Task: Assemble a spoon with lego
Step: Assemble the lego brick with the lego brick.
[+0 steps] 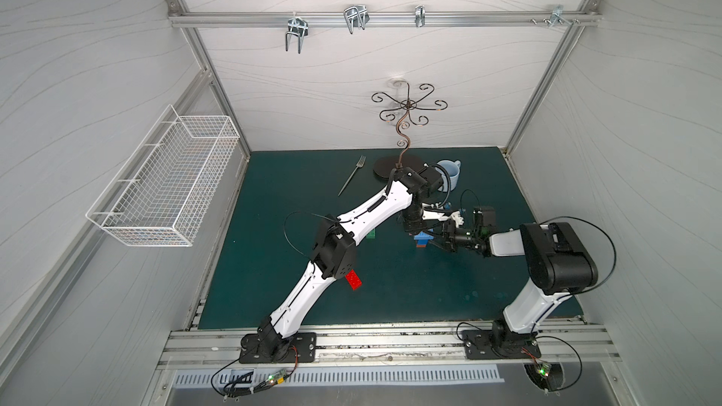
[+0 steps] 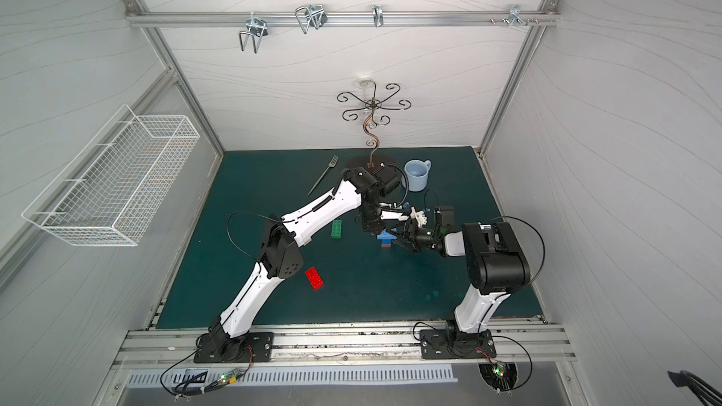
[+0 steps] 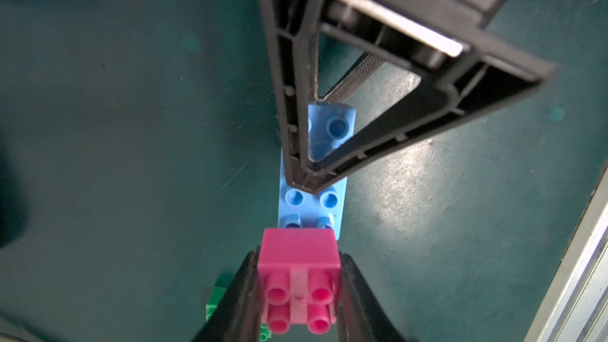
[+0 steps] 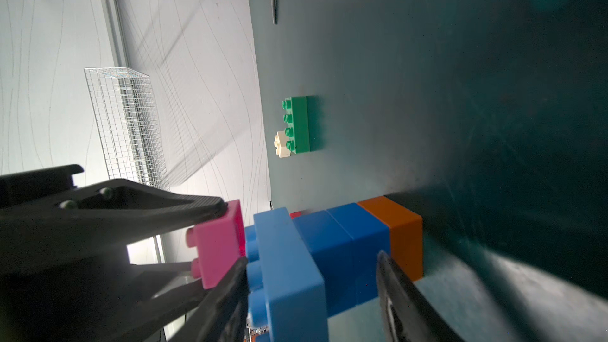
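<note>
A: Where does the spoon point(image 2: 386, 237) stand?

B: Partly built, upright in the middle of the mat point(image 2: 390, 298), between the 2 wrists. An orange brick point(image 4: 401, 235) is at the foot, with 2 blue bricks point(image 4: 345, 248) above it. A long light blue brick point(image 3: 311, 205) lies across the top, studs up.

A: And the fingers?

B: The left gripper point(image 3: 298, 256) is clenched on a pink brick point(image 3: 299, 278), studs up, with 1 finger on each flank. The right gripper point(image 4: 312, 258) has its fingers apart. 1 finger point(image 3: 292, 120) lies over the light blue brick's studded top, the other sits lower beside the stem. I cannot tell whether they press on anything.

A: What does the next move turn on?

B: The pink brick sits over 1 end of the light blue brick, its underside facing those studs. The light blue brick's long axis runs level, straight away from the left fingers and under the right gripper's upper finger. The stem's axis is vertical. So I judge the move to be a straight downward press by the left arm, which carries the piece, with the right arm bracing.

A: What is hard to make out?

B: The seam. The pink brick is just above the studs or touching them, and I cannot say which, nor whether it is seated. In both top views the wrists cover it. A green brick point(image 2: 336, 228) and a red brick point(image 2: 314, 278) lie loose on the left arm's side. I find the cream brick point(image 4: 283, 146), just beside the green one, only in the right wrist view.
</note>
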### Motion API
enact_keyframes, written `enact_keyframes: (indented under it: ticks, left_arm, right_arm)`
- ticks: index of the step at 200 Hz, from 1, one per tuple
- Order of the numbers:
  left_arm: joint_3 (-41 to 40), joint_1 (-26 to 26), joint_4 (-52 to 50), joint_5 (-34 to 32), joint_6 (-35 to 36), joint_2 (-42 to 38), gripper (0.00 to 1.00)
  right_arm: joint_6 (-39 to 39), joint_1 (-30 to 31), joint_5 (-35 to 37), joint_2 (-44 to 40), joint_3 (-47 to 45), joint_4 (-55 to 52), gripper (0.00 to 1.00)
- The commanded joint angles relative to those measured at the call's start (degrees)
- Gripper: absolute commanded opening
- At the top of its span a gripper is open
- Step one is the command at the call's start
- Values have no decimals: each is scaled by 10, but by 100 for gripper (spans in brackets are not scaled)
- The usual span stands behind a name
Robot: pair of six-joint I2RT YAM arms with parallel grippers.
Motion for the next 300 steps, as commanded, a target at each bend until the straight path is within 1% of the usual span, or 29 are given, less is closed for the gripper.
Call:
enact_keyframes:
  ticks: [1, 70, 104, 138, 168, 190, 205, 220, 254, 268, 289, 300]
  left_arm:
    - [21, -3, -11, 9, 16, 16, 7]
    - [22, -9, -23, 10, 26, 20, 7]
    - [23, -12, -31, -12, 39, 27, 13]
    - [24, -13, -37, -11, 44, 31, 13]
    - [24, -13, -44, 5, 54, 33, 15]
    - [23, -12, -60, 58, 72, 35, 20]
    - [27, -11, -63, 65, 80, 37, 20]
    - [32, -11, -66, 58, 84, 39, 20]
    - [33, -12, -74, 8, 96, 46, 20]
    - [33, -12, -72, 0, 96, 49, 20]
    - [35, -17, -68, 1, 100, 51, 26]
    - [35, -21, -65, -2, 105, 50, 27]
  right_arm:
    - [-4, 2, -4, 10, -1, -7, 62]
    - [-5, 3, -4, 12, 0, -7, 62]
    - [-6, 4, -4, 12, 1, -10, 62]
    - [-11, 5, -2, 11, 3, -17, 61]
    - [-12, 6, -3, 10, 3, -17, 61]
    - [-13, 6, -3, 10, 3, -20, 61]
    - [-15, 7, -2, 8, 3, -22, 61]
    - [-14, 7, -1, 9, 3, -24, 61]
    - [-15, 9, -1, 10, 4, -24, 61]
    - [-16, 9, -2, 10, 4, -25, 61]
    - [-19, 10, 2, 10, 6, -34, 61]
    - [-21, 9, 2, 10, 6, -35, 61]
